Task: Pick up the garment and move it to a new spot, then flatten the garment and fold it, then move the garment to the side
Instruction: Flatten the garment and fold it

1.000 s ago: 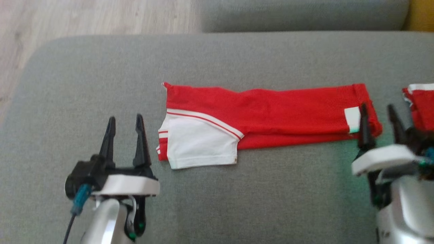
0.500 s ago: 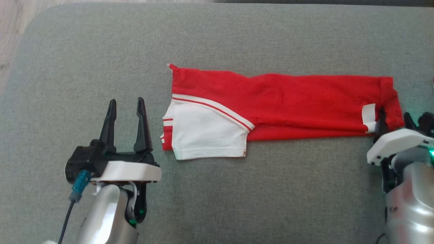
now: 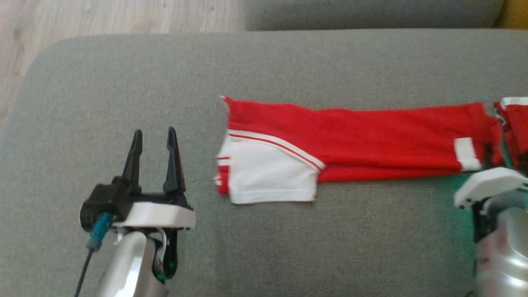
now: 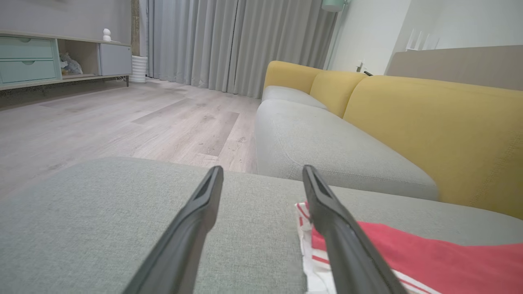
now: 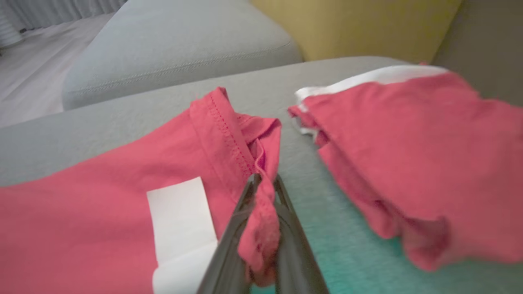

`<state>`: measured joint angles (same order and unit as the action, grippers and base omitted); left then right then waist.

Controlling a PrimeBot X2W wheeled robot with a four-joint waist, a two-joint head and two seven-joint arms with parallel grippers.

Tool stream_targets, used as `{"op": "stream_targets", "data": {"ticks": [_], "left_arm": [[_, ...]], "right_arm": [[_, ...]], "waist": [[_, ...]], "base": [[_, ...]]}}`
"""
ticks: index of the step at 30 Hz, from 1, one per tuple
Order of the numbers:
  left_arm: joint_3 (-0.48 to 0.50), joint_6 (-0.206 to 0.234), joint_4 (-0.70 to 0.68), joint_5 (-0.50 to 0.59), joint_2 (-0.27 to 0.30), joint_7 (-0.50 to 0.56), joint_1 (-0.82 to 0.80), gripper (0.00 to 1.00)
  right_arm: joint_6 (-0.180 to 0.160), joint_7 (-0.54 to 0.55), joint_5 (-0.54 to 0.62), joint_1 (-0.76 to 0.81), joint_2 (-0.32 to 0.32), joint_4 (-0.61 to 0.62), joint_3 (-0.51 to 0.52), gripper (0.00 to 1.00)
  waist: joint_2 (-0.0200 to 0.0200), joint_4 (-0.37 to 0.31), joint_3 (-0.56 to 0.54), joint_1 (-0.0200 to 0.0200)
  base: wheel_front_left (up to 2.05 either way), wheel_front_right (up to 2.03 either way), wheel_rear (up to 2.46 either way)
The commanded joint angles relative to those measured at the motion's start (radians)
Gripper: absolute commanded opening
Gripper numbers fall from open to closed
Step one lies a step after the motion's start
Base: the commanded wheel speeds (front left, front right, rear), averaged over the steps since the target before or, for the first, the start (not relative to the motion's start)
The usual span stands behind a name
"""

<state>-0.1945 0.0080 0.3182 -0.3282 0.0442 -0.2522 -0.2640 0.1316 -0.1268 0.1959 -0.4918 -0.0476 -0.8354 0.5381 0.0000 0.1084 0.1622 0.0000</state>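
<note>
Garment (image 3: pixel 371 140) flat, folded into a long strip; right hand (image 5: pixel 264 181) pinching one end, left hand (image 3: pixel 153 135) spread, idle. Probably cross-fold and side move remain.

garment (image 3: pixel 371 136) on cushion (image 3: pixel 288 62), second garment (image 3: pixel 513 123) at right
</note>
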Motion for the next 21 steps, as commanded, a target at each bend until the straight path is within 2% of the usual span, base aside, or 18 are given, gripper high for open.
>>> {"op": "stream_targets", "data": {"ticks": [1,7,13,17,21], "left_arm": [[0.031,-0.005,-0.023,0.009,0.006,-0.009,0.001,1.0],[0.018,-0.007,-0.013,0.004,0.006,-0.01,0.022,1.0],[-0.005,-0.004,-0.004,-0.006,0.006,-0.01,0.042,1.0],[-0.018,-0.003,0.004,-0.022,0.006,-0.01,0.053,1.0],[-0.036,-0.01,0.029,-0.018,0.006,-0.01,0.046,1.0]], "right_arm": [[-0.001,-0.008,0.02,-0.005,-0.031,0.052,0.016,0.0],[-0.001,0.009,0.042,0.001,-0.037,0.087,0.053,0.0],[-0.001,0.027,0.034,0.003,-0.015,0.122,-0.032,0.0],[-0.001,0.051,-0.038,-0.015,-0.004,0.147,-0.123,0.0],[-0.001,0.071,-0.211,-0.042,-0.003,0.148,-0.265,0.0]], "waist": [[0.0,-0.013,-0.032,0.0],[0.0,-0.015,-0.081,0.0],[0.0,0.005,-0.134,0.0],[0.0,0.029,-0.161,0.0],[0.0,0.065,-0.174,0.0]], "base": [[0.0,0.0,0.0],[0.0,0.0,0.0],[0.0,0.0,0.0],[0.0,0.0,0.0],[0.0,0.0,0.0]]}}
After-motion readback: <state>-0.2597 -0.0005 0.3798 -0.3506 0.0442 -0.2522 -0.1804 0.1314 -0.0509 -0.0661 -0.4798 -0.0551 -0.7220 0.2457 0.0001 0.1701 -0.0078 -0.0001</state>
